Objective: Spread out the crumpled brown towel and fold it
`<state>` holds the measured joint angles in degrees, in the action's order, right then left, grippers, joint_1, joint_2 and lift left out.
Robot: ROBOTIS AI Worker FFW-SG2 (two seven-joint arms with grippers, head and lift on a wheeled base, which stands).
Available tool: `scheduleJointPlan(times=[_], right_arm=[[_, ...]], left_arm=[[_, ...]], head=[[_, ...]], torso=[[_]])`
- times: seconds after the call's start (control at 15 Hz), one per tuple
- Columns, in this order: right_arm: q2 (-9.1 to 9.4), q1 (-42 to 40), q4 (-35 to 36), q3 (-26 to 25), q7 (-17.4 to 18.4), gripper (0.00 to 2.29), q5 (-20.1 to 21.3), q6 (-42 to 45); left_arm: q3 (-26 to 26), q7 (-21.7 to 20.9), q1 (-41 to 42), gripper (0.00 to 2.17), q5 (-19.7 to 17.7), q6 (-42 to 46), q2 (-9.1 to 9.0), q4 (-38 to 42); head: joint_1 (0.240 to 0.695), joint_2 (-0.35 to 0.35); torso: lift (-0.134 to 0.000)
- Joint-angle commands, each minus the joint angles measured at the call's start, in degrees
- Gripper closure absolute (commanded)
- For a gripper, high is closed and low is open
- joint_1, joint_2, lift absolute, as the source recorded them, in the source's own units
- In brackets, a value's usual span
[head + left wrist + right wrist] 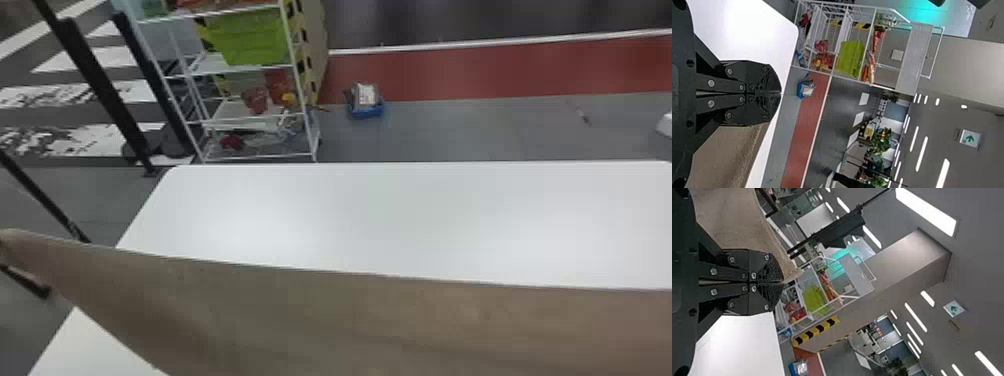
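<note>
The brown towel (pixel 380 320) is lifted in the air above the near part of the white bench (pixel 350 215), and it is stretched wide from side to side. In the head view its upper border makes a long, almost straight line, which goes down a little toward the right. At left, the cloth becomes narrow like a point and passes beyond the left edge of the bench, over the grey floor. At right it runs out of the view. Under its slanting lower border, a piece of the bench surface can be seen near the left edge.

The left gripper (pixel 781 93) has its jaws clenched together, grasping the towel, whose cloth passes behind them in the left wrist view. The exact place of the pinch is hidden there. The right gripper (pixel 783 282) is also clenched, with the towel between its jaws, and a small tip of the cloth comes out past the fingertips.

Behind the far edge of the bench, near its far left corner, stands a white wire shelf (pixel 302 95) with a green bin (pixel 252 40) on it. To the right of this shelf, a blue container (pixel 367 111) is on the floor.
</note>
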<state>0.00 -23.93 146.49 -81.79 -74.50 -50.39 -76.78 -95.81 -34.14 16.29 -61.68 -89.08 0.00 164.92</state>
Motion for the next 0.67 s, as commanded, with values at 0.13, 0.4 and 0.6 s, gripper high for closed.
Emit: scheduleJointPlan(times=[0.13, 0.4, 0.6], right_arm=[[-0.26, 2.66, -7.8, 20.7, 6.04, 1.48, 19.02, 10.72], [-2.11, 7.41, -15.54, 32.04, 11.4, 1.48, 28.42, 18.63], [-3.96, 10.31, -21.69, 36.35, 13.68, 1.48, 32.11, 24.08]], left_arm=[[14.68, 0.74, 1.37, 1.88, 17.47, -0.95, -0.15, -0.04], [34.9, 6.01, 0.67, 1.88, 32.68, -0.95, 1.58, -4.26], [50.63, 7.68, -3.2, 1.88, 47.09, -0.95, 2.02, -9.18]], head=[[0.695, 0.134], [0.695, 0.124], [0.695, 0.103]], torso=[[-0.124], [-0.124], [-0.124]])
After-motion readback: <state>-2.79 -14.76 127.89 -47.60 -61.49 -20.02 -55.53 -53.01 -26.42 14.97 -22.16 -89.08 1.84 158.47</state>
